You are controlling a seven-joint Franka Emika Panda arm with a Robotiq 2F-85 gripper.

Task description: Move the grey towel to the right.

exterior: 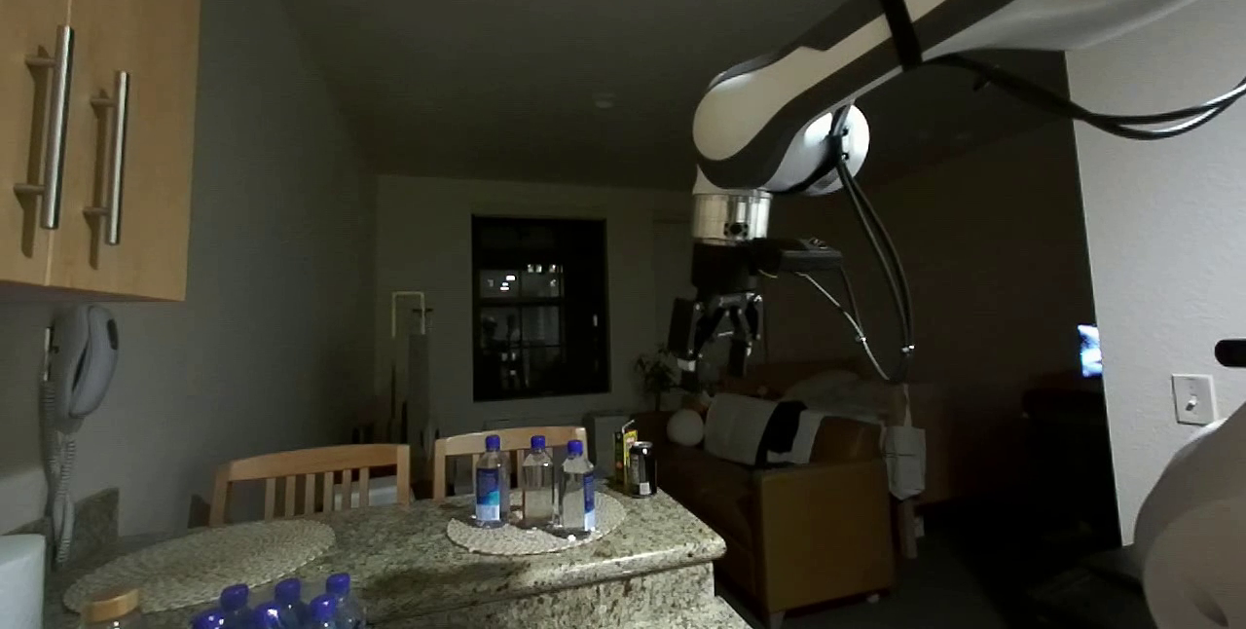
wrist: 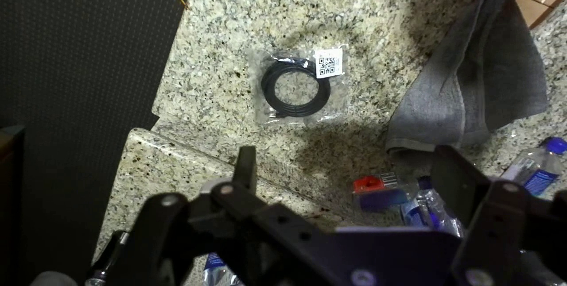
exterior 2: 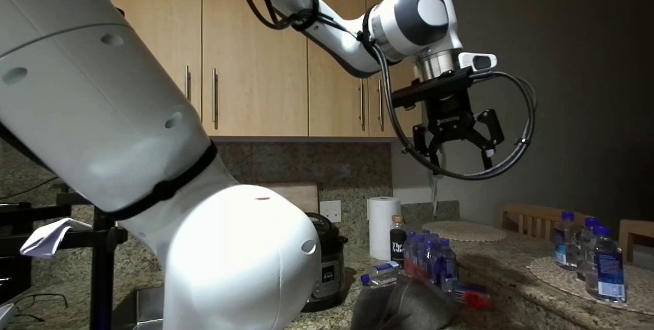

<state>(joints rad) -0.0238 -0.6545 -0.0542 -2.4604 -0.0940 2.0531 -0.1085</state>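
Claw (wrist: 347,166), lower wrist view, jaws apart. Upper centre, clear bag (wrist: 297,86) containing a coiled black cable (wrist: 296,110), its label (wrist: 328,63) QR-coded. Upper right, grey towel (wrist: 474,82) on the bench (wrist: 212,56); below it, blue-capped bottle (wrist: 534,168).

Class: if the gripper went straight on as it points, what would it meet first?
Probably the granite counter, near the bagged cable; depth is unclear, so the open gripper might catch the raised ledge first.
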